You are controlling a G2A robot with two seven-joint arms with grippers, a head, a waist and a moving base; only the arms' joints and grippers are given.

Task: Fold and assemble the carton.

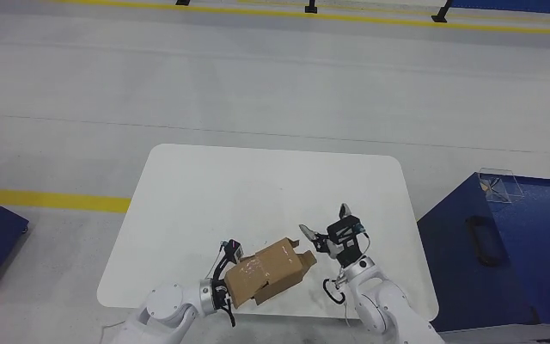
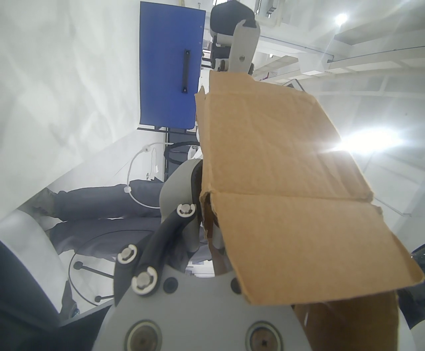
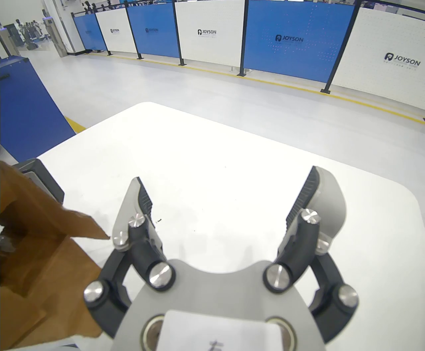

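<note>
At your left end effector (image 1: 225, 254), the grip holds one end of the half-folded carton (image 1: 271, 267) by the near edge of the worktop (image 1: 258, 189), the right end effector (image 3: 225, 186) wide open beside it, so pushing a flap could twist it loose.

- You are on a large industrial hall floor, set up as a robot test bay, not a home or office.
- Floor (image 1: 258, 77): smooth pale grey coating with a painted yellow line (image 1: 60, 200) as marking.
- Blue and white partition panels (image 3: 212, 36) on black posts stand in a row along the far side.
- One plain white table (image 1: 258, 189) stands on open floor, with a blue cabinet (image 1: 516, 284) just beside it.
- High ceiling with bright lamps (image 2: 342, 18).
</note>
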